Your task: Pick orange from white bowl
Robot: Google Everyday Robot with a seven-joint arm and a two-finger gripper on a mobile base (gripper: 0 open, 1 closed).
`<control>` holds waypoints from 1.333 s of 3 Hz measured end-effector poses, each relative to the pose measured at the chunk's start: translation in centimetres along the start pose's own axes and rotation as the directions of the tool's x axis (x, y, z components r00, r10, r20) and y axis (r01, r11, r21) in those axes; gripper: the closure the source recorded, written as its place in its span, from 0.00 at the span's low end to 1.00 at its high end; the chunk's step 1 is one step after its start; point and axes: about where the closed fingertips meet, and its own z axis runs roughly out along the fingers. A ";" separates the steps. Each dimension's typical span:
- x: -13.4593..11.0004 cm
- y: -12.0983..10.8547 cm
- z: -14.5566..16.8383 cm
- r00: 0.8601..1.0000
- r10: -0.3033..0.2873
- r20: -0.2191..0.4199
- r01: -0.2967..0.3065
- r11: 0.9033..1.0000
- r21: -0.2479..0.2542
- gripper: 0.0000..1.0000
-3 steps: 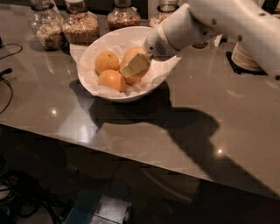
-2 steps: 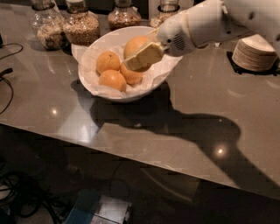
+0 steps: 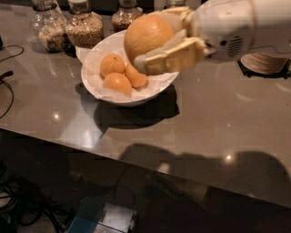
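My gripper (image 3: 157,38) is shut on the orange (image 3: 146,35) and holds it in the air above the right side of the white bowl (image 3: 107,45). The orange looks large because it is close to the camera. One cream finger (image 3: 170,57) runs under the fruit, the other (image 3: 175,13) over it. The bowl stands on the grey counter and is lined with crinkled white paper. Three smaller oranges (image 3: 112,64) lie in it.
Four glass jars of grains (image 3: 84,27) stand behind the bowl at the back of the counter (image 3: 218,118). A stack of small white dishes (image 3: 266,61) sits at the right. Cables (image 3: 7,82) lie at the far left. The counter's front edge runs across the lower half.
The gripper has lifted the orange up out of the bowl and toward the camera. Three oranges stay in the bowl.
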 end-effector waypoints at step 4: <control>1.5 6.2 -7.3 0.918 -0.067 0.392 0.105 0.992 -0.077 1.00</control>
